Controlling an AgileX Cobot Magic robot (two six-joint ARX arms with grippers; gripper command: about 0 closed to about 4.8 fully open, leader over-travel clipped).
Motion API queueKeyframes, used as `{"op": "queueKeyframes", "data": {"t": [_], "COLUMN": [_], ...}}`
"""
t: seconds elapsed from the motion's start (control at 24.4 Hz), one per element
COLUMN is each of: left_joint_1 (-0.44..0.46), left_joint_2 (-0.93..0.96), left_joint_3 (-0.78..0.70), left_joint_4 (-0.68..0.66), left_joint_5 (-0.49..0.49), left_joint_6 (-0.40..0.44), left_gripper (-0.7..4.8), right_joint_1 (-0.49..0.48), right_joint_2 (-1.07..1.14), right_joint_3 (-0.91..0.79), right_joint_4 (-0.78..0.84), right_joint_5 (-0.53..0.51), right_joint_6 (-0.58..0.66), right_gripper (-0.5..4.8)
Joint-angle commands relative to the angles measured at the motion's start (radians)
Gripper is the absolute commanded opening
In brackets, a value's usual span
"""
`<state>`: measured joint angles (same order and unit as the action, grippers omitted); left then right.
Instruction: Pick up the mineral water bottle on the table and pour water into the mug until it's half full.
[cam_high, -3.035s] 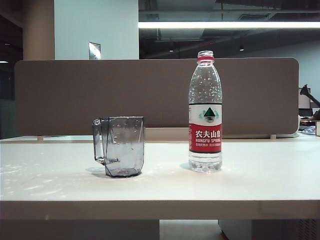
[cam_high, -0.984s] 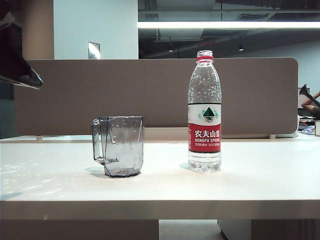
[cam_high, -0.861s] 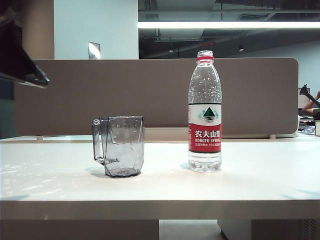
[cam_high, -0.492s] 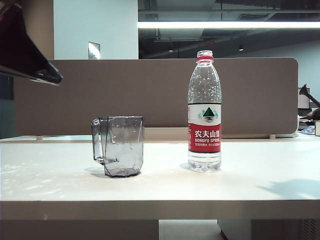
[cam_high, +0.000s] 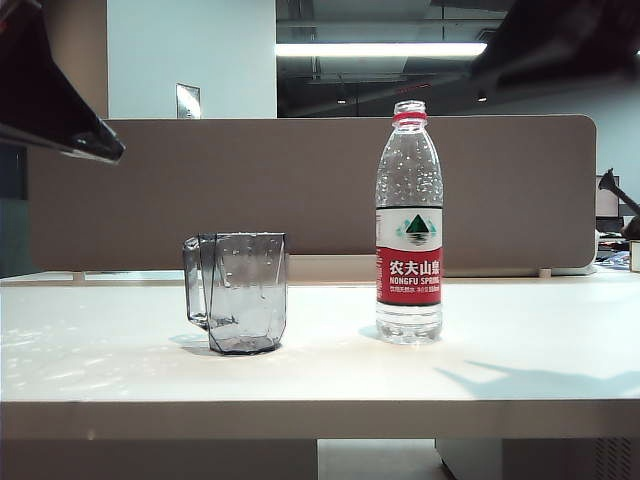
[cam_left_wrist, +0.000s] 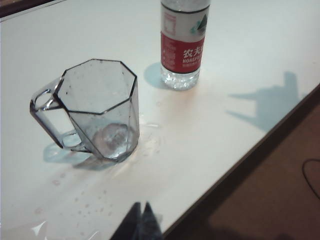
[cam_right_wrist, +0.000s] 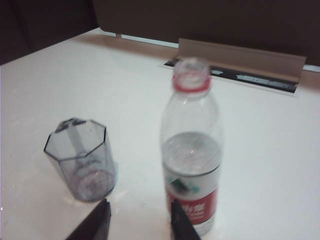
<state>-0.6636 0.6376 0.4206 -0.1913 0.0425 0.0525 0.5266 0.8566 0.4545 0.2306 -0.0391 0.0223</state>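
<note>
Beside faceted mug (cam_high: 237, 292): ribbed bottle (cam_high: 409, 225) (clear plastic).

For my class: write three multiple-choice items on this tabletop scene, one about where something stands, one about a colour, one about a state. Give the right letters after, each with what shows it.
1. In the exterior view, where does the mineral water bottle stand relative to the mug?
A. To its right, apart from it
B. Inside it
C. Lying in front of it

2. What colour is the ring on the bottle's neck?
A. Blue
B. Red
C. Yellow

3. How does the right gripper stand?
A. Jaws clamped on the mug's handle
B. Jaws apart, holding nothing, near the bottle
C. Jaws lifting the bottle off the table

Answers:
1 A: bare table shows between the two upright items.
2 B: a red band sits just under the open mouth.
3 B: the right wrist view shows two dark fingers spread with a gap, the bottle beyond them untouched. The left gripper hangs over the table edge near the mug.
</note>
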Motion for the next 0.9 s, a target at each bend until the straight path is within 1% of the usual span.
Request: {"op": "queueKeyframes", "data": {"t": [0.04,0.08,0.12,0.29,0.45,0.57,0.62,0.78,0.86,0.9], "left_joint_1": [0.000,0.000,0.000,0.000,0.002,0.001,0.001,0.001,0.001,0.001], "left_joint_2": [-0.003,-0.003,-0.003,-0.003,-0.003,-0.003,-0.003,-0.003,-0.003,-0.003], "left_joint_3": [0.004,0.003,0.003,0.003,0.003,0.003,0.003,0.003,0.003,0.003], "left_joint_4": [0.013,0.013,0.013,0.013,0.013,0.013,0.014,0.013,0.013,0.013], "left_joint_5": [0.003,0.003,0.003,0.003,0.003,0.003,0.003,0.005,0.003,0.003], "left_joint_6": [-0.001,-0.001,-0.001,-0.001,-0.001,-0.001,-0.001,-0.001,-0.001,-0.001], "left_gripper": [-0.01,-0.01,-0.01,-0.01,-0.01,-0.01,-0.01,-0.01,-0.01,-0.01], "right_joint_1": [0.071,0.099,0.111,0.110,0.109,0.109,0.109,0.109,0.108,0.106], "right_joint_2": [0.029,0.064,0.105,0.217,0.345,0.452,0.526,0.647,0.749,0.775], "right_joint_3": [-0.068,-0.105,-0.127,-0.134,-0.134,-0.134,-0.134,-0.132,-0.131,-0.131], "right_joint_4": [0.162,0.232,0.289,0.351,0.460,0.586,0.680,0.833,0.930,0.956], "right_joint_5": [0.140,0.161,0.161,0.179,0.192,0.208,0.218,0.243,0.306,0.319], "right_joint_6": [0.004,0.004,0.004,0.005,0.005,0.033,0.039,0.054,0.056,0.056], "right_gripper": [1.82,2.27,2.70,3.50,3.69,3.69,3.69,3.69,3.70,3.76]}}
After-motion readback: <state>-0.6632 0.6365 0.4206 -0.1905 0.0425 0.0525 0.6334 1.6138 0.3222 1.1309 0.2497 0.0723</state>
